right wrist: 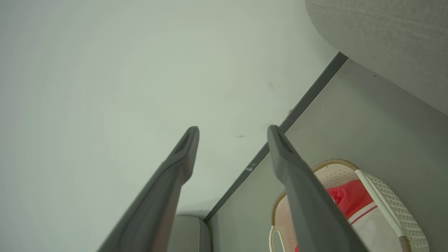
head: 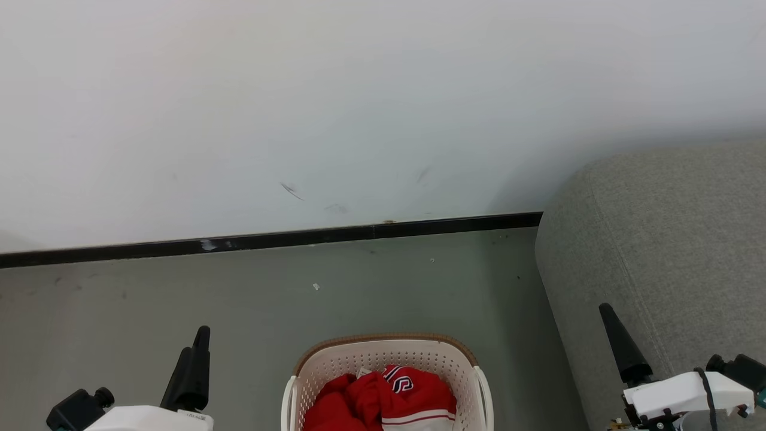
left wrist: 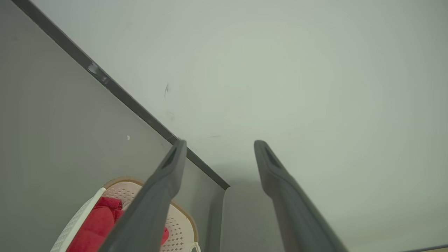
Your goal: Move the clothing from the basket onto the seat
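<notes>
The cream basket (head: 335, 368) stands on the floor at the bottom centre of the head view, with the red and white clothing (head: 383, 398) bunched inside it. To its right is the grey seat (head: 658, 239). My left gripper (head: 202, 332) hovers left of the basket and my right gripper (head: 605, 310) is over the seat's left side. In the left wrist view the left gripper (left wrist: 220, 143) is open and empty, with the basket (left wrist: 182, 227) and clothing (left wrist: 94, 224) below. The right gripper (right wrist: 233, 128) is likewise open and empty beside the basket (right wrist: 385, 196), clothing (right wrist: 350, 197) and seat (right wrist: 385, 35).
A white wall (head: 359, 90) with a black baseboard (head: 359, 232) runs behind the basket. Grey floor (head: 179, 293) spreads to the left of the basket and between the basket and the seat.
</notes>
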